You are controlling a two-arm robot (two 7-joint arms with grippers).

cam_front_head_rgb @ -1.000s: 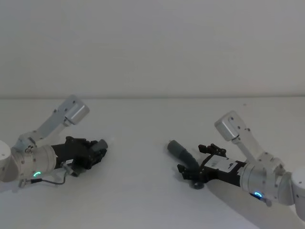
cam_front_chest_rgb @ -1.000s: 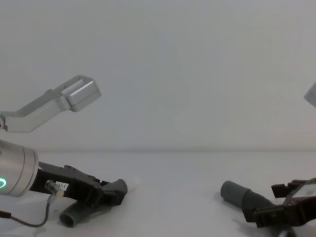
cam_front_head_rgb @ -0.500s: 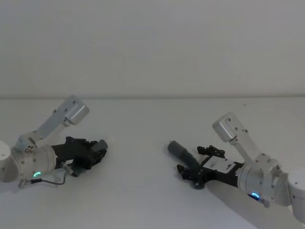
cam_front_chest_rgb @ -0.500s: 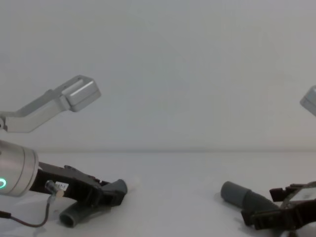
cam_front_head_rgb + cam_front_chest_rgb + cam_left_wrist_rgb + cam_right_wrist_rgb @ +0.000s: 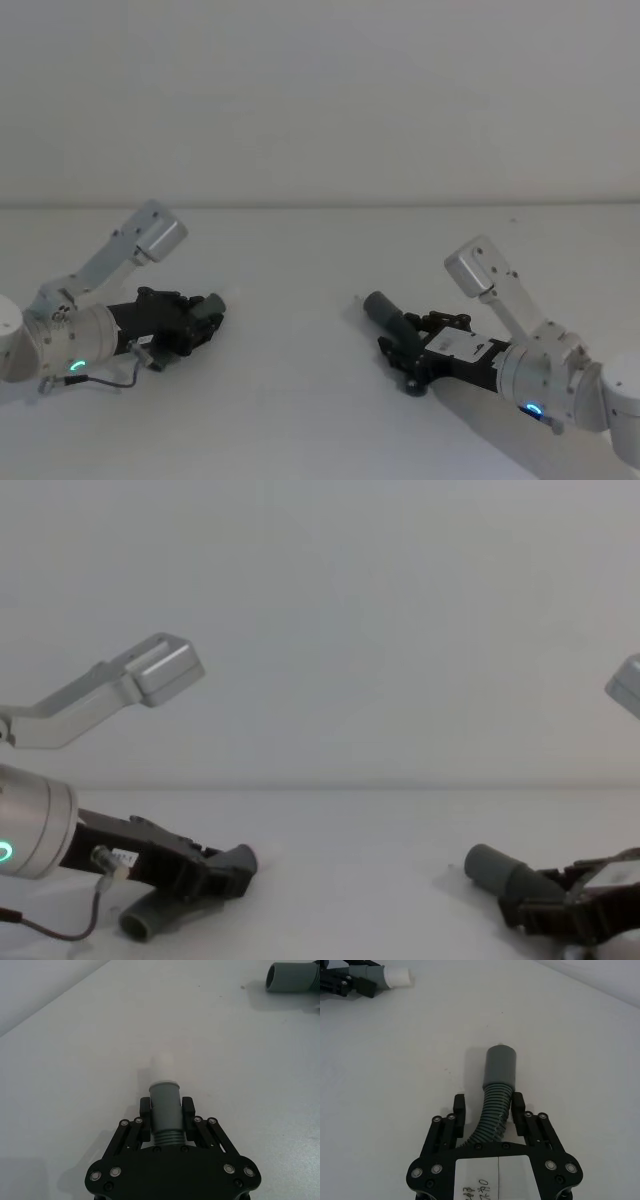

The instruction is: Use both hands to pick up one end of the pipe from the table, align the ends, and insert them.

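Observation:
My left gripper [image 5: 166, 1110] is shut on the grey collar [image 5: 164, 1102] of the short pipe piece, low over the white table [image 5: 300, 410] at the left. Its white spigot tip [image 5: 162, 1063] pokes out ahead of the fingers. In the chest view the piece's back end [image 5: 148, 919] hangs under the left gripper [image 5: 232, 866]. At the right, my right gripper [image 5: 488, 1107] is open and straddles the corrugated hose [image 5: 495, 1112] of the longer piece. One finger touches the hose and a gap remains at the other. The wide grey socket cuff [image 5: 500, 1066] lies just ahead of it on the table.
The two pipe ends face each other across a bare stretch of table [image 5: 295, 320]. A plain pale wall [image 5: 320, 100] rises behind the table's far edge. The socket cuff [image 5: 292, 976] shows far off in the left wrist view.
My right gripper's fingers have narrowed around the hose, and the socket cuff has shifted slightly to the right. The left arm has not moved.

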